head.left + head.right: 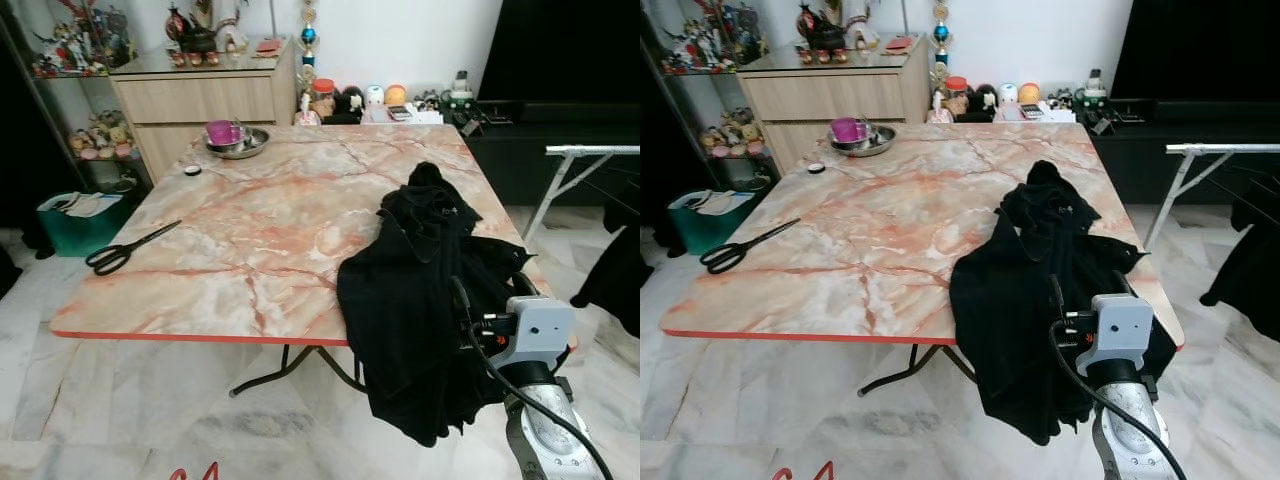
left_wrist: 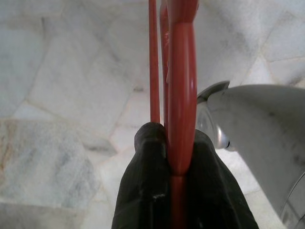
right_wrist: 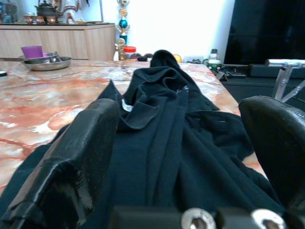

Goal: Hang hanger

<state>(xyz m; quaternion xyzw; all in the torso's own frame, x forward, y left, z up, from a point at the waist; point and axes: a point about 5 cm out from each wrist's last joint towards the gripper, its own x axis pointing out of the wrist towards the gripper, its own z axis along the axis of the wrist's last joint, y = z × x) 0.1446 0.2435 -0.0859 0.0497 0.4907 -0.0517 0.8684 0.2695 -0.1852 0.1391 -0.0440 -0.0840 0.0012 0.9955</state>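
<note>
Left gripper [image 2: 176, 157] clamps tight on the red hanger [image 2: 181, 86], kept low, ready for loading. Right gripper [image 3: 178, 143] spreads wide, black garment [image 1: 420, 300] directly ahead, draped off the surface [image 1: 250, 240] edge.

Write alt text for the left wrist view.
The left gripper is shut on a red plastic hanger, its thin bars running up between the black fingers, above a pale marble tiled floor.

Red hanger [image 1: 195, 472] cut off; black garment [image 1: 420, 300] hides part of table's front edge.
</note>
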